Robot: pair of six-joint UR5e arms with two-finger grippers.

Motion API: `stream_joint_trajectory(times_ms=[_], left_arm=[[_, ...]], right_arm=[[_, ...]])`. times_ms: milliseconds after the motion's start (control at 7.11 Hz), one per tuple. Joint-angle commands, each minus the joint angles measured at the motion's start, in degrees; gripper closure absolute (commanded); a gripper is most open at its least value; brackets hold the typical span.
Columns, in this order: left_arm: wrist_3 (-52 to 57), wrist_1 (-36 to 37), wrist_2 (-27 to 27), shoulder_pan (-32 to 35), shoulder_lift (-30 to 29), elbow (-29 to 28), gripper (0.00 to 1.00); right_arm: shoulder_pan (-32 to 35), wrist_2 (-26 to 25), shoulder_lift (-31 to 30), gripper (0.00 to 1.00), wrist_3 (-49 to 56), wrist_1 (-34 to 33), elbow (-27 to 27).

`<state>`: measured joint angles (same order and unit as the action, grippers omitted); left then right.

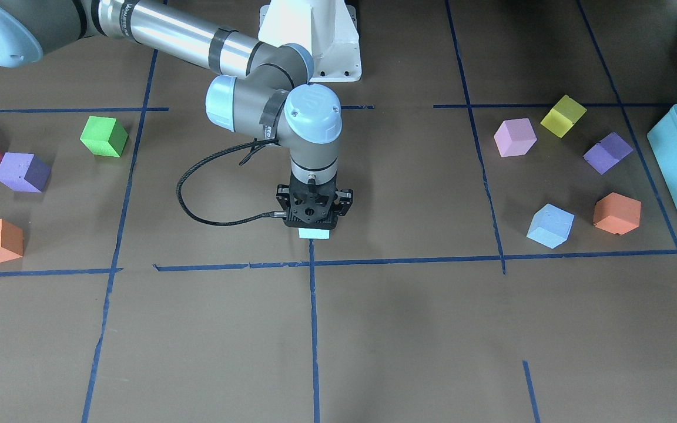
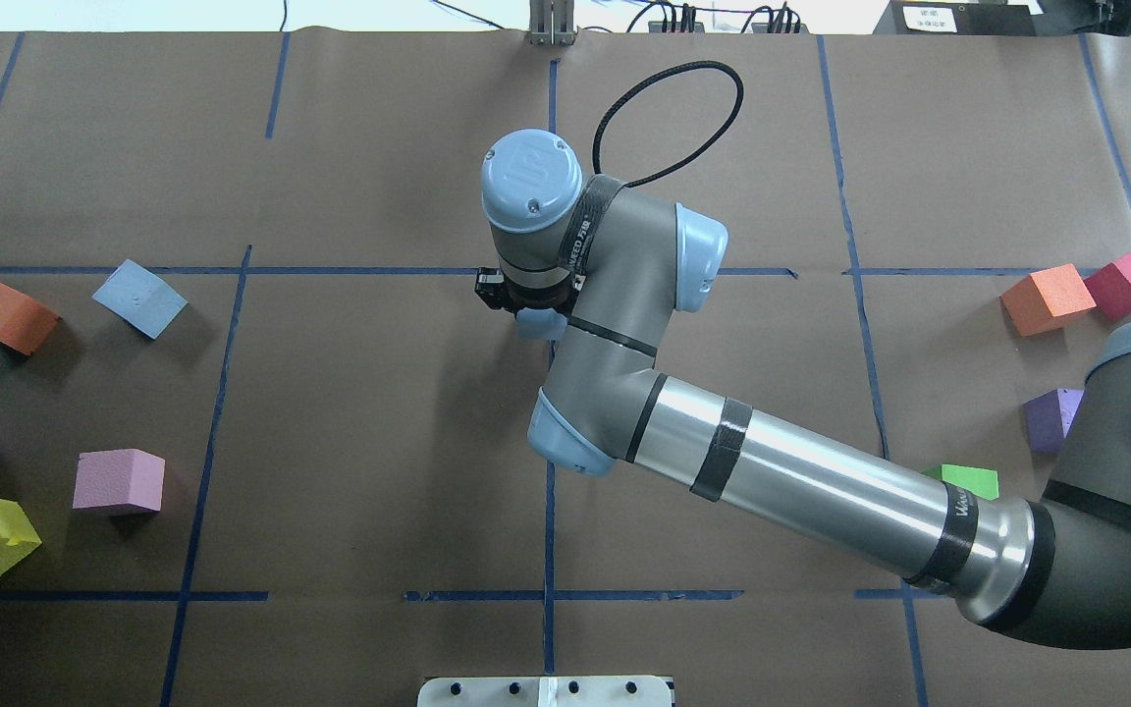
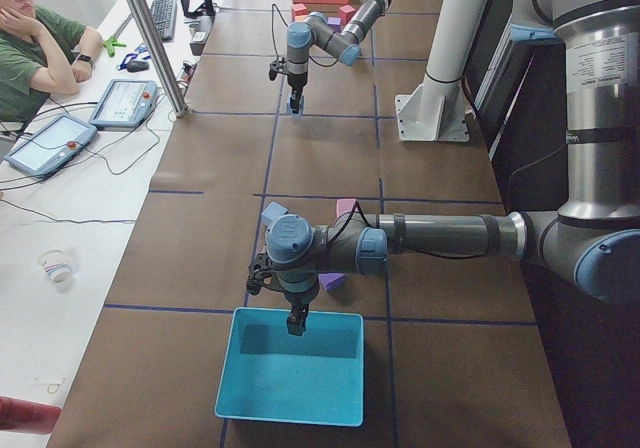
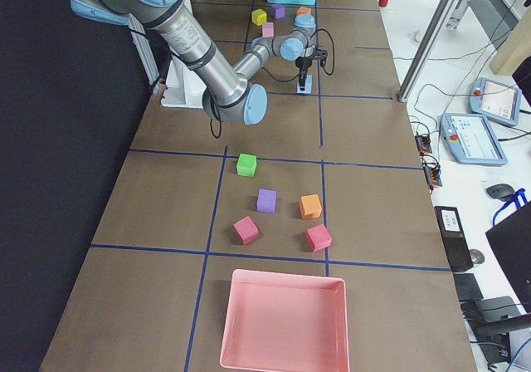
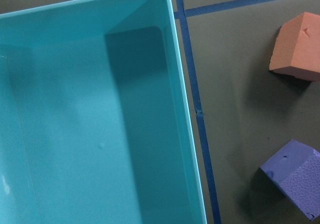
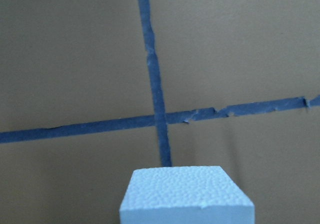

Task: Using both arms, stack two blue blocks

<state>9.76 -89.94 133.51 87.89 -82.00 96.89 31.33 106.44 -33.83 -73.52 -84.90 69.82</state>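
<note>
1. Two blue blocks lie well apart. The aqua block (image 1: 315, 234) is just on the robot's side of the tape cross (image 1: 311, 262), over the tape line that runs from the cross toward the base. The sky-blue block (image 1: 550, 225) rests on the table far out to the robot's left of the cross.
2. One arm, the right arm (image 1: 174, 32), reaches in from the robot's right of the cross with its wrist pointing straight down. The right gripper (image 1: 314, 226) stands directly over the aqua block, whose pale edge pokes out from under the black body.
3. From the right wrist camera, the aqua block's pebbled top fills the bottom middle, with the cross beyond it. The jaws clamp the block.
4. Farther to the robot's left of the cross than the sky-blue block, the left arm (image 3: 440, 238) holds the left gripper (image 3: 297, 321) above the teal box (image 3: 320, 388). Only the side view shows this gripper, so how its jaws stand cannot be told.
5. Two more cubes, an orange block (image 1: 616, 213) and a purple block (image 1: 607, 153), lie between the sky-blue block and the box, left of the cross.
</note>
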Motion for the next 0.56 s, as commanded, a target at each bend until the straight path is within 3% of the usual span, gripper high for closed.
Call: stream_joint_trajectory(times_ms=[0, 422], left_arm=[[0.0, 0.0, 0.0, 0.0, 0.0, 0.1, 0.0], [0.0, -0.1, 0.0, 0.0, 0.0, 0.1, 0.0]], right_arm=[[-0.6, -0.4, 0.0, 0.02, 0.5, 0.0, -0.3], [1.3, 0.8, 0.2, 0.01, 2.9, -0.2, 1.8]])
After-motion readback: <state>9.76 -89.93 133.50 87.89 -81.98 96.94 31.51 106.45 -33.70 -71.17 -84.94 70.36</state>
